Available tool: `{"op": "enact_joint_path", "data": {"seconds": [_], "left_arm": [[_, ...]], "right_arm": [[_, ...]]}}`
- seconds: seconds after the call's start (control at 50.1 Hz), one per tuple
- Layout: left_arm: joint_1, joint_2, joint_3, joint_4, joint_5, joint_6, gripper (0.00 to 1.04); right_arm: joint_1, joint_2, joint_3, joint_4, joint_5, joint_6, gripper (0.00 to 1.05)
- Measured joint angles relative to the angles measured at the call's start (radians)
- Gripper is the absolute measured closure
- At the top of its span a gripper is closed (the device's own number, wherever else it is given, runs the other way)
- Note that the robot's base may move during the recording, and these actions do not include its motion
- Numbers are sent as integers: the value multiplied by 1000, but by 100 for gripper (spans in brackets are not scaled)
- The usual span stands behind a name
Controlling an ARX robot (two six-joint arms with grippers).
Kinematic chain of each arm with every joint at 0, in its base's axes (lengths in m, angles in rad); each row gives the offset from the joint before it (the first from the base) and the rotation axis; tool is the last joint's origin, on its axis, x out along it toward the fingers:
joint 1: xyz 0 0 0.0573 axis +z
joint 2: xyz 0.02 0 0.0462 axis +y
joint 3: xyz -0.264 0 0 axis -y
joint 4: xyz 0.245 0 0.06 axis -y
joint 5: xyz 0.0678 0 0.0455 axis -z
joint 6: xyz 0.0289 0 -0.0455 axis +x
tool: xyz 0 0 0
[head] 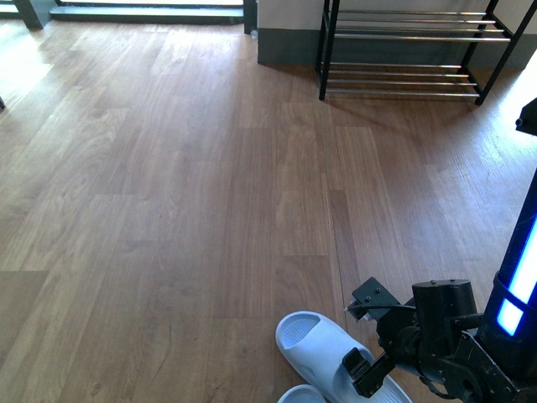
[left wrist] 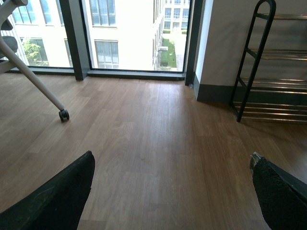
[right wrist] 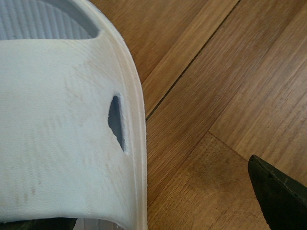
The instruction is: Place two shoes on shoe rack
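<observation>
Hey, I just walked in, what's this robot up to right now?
The right gripper is down at a pale slide on the wooden floor, jaws open, not yet closed on it. The left gripper is open and empty, looking toward the shoe rack by the wall. No shoes show on the rack's visible rods.

Home-like entrance area suggested, wood-plank floor point(head: 168, 168) laid throughout, tall dark-framed windows point(left wrist: 124, 33) facing neighbouring buildings, shoe rack point(head: 411, 36) set against a white wall point(left wrist: 218, 43) well ahead of the jaws, light blue slide point(head: 319, 344) left under the right jaws, chair caster point(left wrist: 64, 115) seen near the windows.
</observation>
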Motion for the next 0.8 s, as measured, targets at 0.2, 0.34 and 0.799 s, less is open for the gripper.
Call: {"op": "enact_joint_path", "data": {"seconds": [0.2,0.34,0.799], "left_arm": [[0,0,0,0,0,0,9],[0,0,0,0,0,0,9],[0,0,0,0,0,0,9]], "right_arm": [[-8,12,7,24,23,19,40],[-20,12,-6,42,57,36,64],[-134,-35,-35,44,138,61,103]]}}
